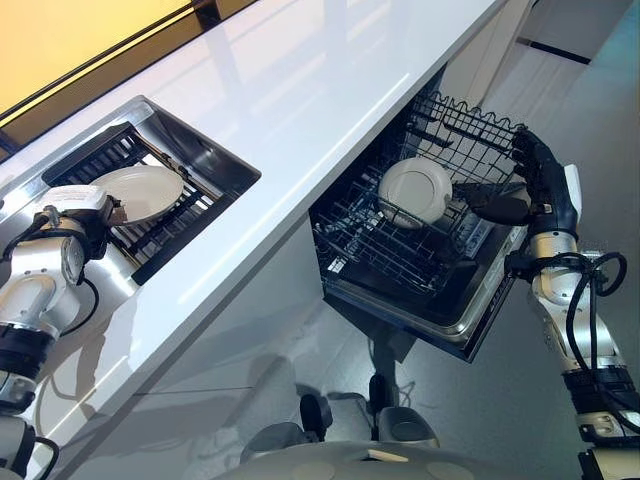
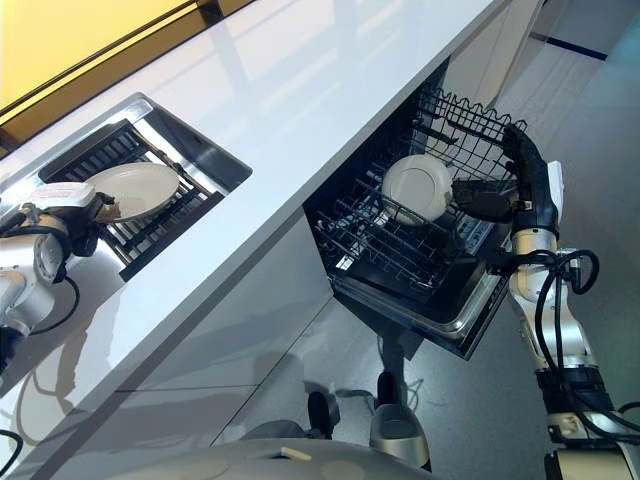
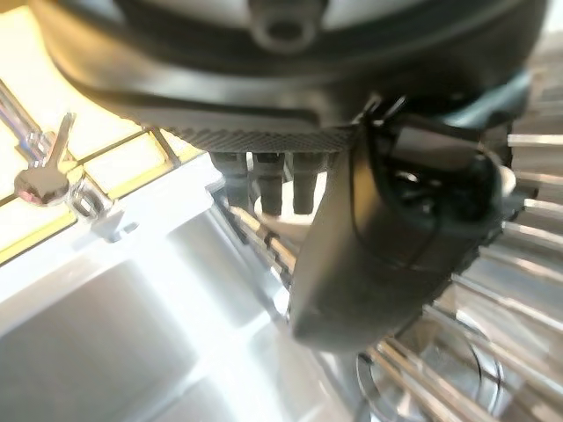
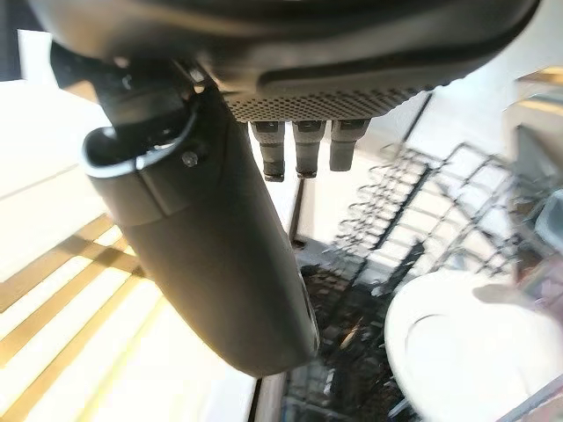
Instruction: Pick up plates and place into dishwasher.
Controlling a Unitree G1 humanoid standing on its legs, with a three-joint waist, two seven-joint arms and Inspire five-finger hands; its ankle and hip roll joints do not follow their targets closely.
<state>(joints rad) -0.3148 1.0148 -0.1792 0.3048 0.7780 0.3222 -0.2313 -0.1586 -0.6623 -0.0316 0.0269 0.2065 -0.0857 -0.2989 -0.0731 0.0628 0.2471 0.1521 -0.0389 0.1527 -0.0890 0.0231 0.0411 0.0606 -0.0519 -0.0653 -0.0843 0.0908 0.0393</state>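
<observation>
A: In the pulled-out dishwasher rack [image 1: 420,240] below the worktop [image 1: 300,120] we log one white plate [image 1: 415,192], standing on edge among the black wires. The right hand [image 1: 535,185] sits just beside it at the rack's far side, fingers straight and thumb spread; in the right wrist view the hand holds nothing, and the plate's rim shows past the thumb.

B: Agreed. We also log a second plate [image 1: 140,190], lying tilted on the dark slatted drainer [image 1: 180,215] inside the steel sink [image 1: 215,160]. The left hand [image 1: 85,215] is at that plate's near edge.

A: Closed on it?

B: We cannot tell. The head views hide the fingers behind the wrist, and the left wrist view shows short fingers and the thumb over the slats, but no clear grip.

A: Surface: the worktop is white, glossy, with the sink sunk into it. A chrome tap lever [image 3: 40,176] shows in the left wrist view. The floor [image 1: 300,350] is pale grey and reflective.
</observation>
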